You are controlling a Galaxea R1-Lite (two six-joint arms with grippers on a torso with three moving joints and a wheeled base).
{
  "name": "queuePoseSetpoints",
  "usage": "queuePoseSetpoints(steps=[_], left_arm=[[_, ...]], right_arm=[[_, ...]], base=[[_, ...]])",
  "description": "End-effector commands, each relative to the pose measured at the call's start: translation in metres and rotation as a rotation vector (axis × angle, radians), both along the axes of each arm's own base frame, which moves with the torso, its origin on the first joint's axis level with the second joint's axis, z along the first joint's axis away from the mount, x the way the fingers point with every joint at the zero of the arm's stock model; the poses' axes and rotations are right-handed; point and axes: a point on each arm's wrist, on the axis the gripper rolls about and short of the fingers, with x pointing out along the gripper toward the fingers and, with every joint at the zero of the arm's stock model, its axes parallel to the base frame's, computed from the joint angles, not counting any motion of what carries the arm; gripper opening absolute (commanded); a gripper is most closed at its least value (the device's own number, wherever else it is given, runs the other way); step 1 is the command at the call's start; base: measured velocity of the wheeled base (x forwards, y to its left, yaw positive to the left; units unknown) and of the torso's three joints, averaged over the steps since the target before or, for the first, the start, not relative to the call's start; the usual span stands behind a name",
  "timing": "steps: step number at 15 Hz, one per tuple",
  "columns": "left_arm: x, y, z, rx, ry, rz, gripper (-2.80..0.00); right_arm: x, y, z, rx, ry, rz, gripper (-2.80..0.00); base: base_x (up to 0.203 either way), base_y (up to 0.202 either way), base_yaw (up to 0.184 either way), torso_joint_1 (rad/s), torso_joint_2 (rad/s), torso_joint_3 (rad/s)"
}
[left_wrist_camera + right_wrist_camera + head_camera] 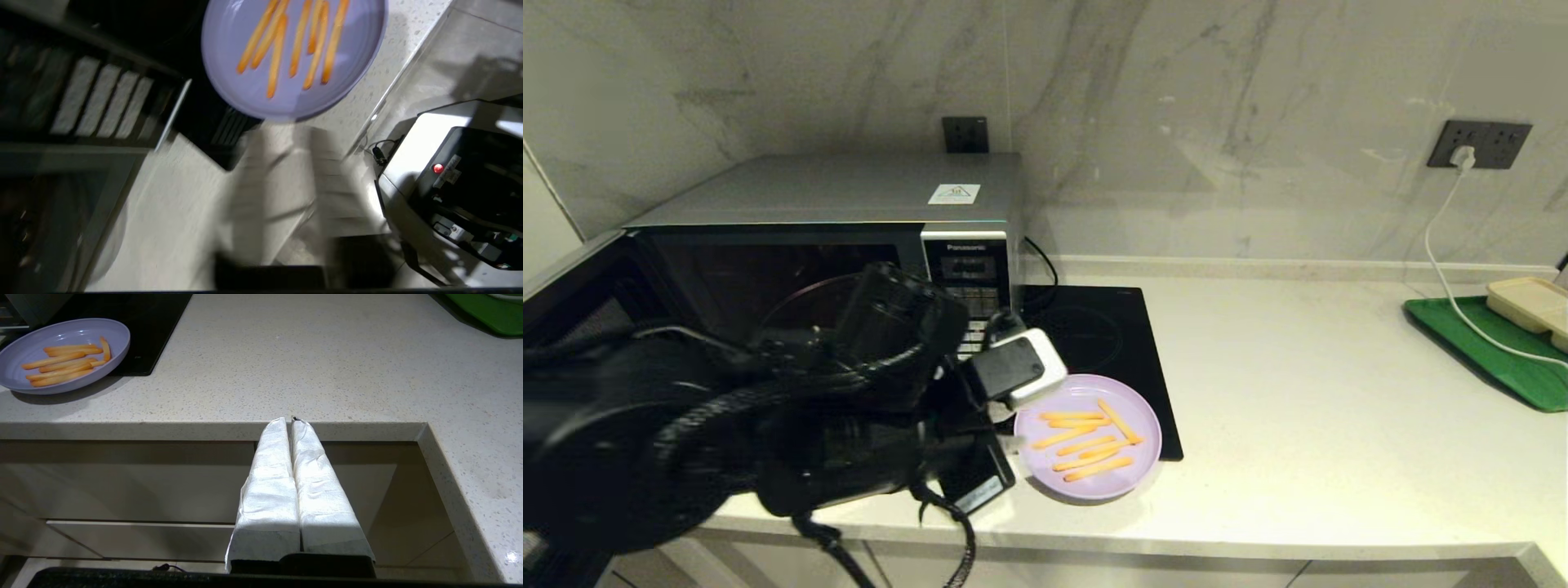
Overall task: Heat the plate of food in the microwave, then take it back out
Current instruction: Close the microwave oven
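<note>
Left jaws slightly open, closing, Panasonic microwave (pixel 833 245)

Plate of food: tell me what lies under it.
The plate of food sits half on the black induction cooktop's front corner, half on the pale counter. Its left rim is hidden behind the left gripper, so nothing shows beneath there.

Glossy, probably plastic plate (pixel 1089 433); brushed-metal microwave (pixel 849 192); speckled stone counter (pixel 1298 392).

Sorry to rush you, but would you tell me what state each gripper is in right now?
Left gripper: slightly open, closing, holding nothing, just short of the round lilac plastic plate of fries.
Right gripper: shut, empty, parked below the counter edge.
</note>
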Motion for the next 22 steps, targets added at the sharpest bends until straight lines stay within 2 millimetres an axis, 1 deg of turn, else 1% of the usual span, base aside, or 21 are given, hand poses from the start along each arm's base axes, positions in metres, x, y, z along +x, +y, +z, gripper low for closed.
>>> queuePoseSetpoints(steps=[1,2,3,5,7,12,15,16,17,18,19,20,22], left_arm=[[-0.038,0.051,0.05,-0.116,-0.094,0.059,-2.8],[-0.049,0.069,0.061,-0.145,-0.107,0.099,-2.8],[-0.057,0.089,0.069,-0.172,-0.129,0.162,-2.8],[-0.063,0.128,0.082,-0.211,-0.184,0.339,-2.8],[-0.08,0.158,0.095,-0.266,-0.26,0.496,-2.8],[-0.099,0.21,0.121,-0.337,-0.35,0.916,-2.8],[-0.109,0.231,0.127,-0.35,-0.358,1.117,-2.8],[-0.111,0.235,0.126,-0.366,-0.347,1.145,-2.8],[-0.111,0.238,0.122,-0.374,-0.333,1.159,-2.8],[-0.109,0.242,0.121,-0.384,-0.355,1.171,-2.8],[-0.105,0.246,0.121,-0.395,-0.413,1.161,-2.8],[-0.097,0.253,0.122,-0.399,-0.486,1.16,-2.8],[-0.071,0.276,0.124,-0.402,-0.661,1.156,-2.8]], right_arm=[[0.0,0.0,0.0,0.0,0.0,0.0,-2.8],[0.0,0.0,0.0,0.0,0.0,0.001,-2.8],[0.0,0.0,0.0,0.0,0.002,0.0,-2.8],[0.0,0.0,0.0,0.0,0.0,0.001,-2.8],[0.0,0.0,0.0,0.0,0.003,0.001,-2.8],[0.0,0.0,0.0,0.0,0.0,0.0,-2.8],[0.0,0.0,0.0,0.0,0.0,0.0,-2.8],[0.0,0.0,0.0,0.0,0.001,0.001,-2.8],[0.0,0.0,0.0,0.0,0.0,0.0,-2.8],[0.0,0.0,0.0,0.0,0.0,0.0,-2.8],[0.0,0.0,0.0,0.0,0.0,0.0,-2.8],[0.0,0.0,0.0,0.0,0.002,0.0,-2.8],[0.0,0.0,0.0,0.0,0.0,0.001,-2.8]], base=[[0.0,0.0,0.0,0.0,0.0,0.0],[0.0,0.0,0.0,0.0,0.0,0.0],[0.0,0.0,0.0,0.0,0.0,0.0],[0.0,0.0,0.0,0.0,0.0,0.0],[0.0,0.0,0.0,0.0,0.0,0.0],[0.0,0.0,0.0,0.0,0.0,0.0],[0.0,0.0,0.0,0.0,0.0,0.0],[0.0,0.0,0.0,0.0,0.0,0.0],[0.0,0.0,0.0,0.0,0.0,0.0],[0.0,0.0,0.0,0.0,0.0,0.0],[0.0,0.0,0.0,0.0,0.0,0.0],[0.0,0.0,0.0,0.0,0.0,0.0],[0.0,0.0,0.0,0.0,0.0,0.0]])
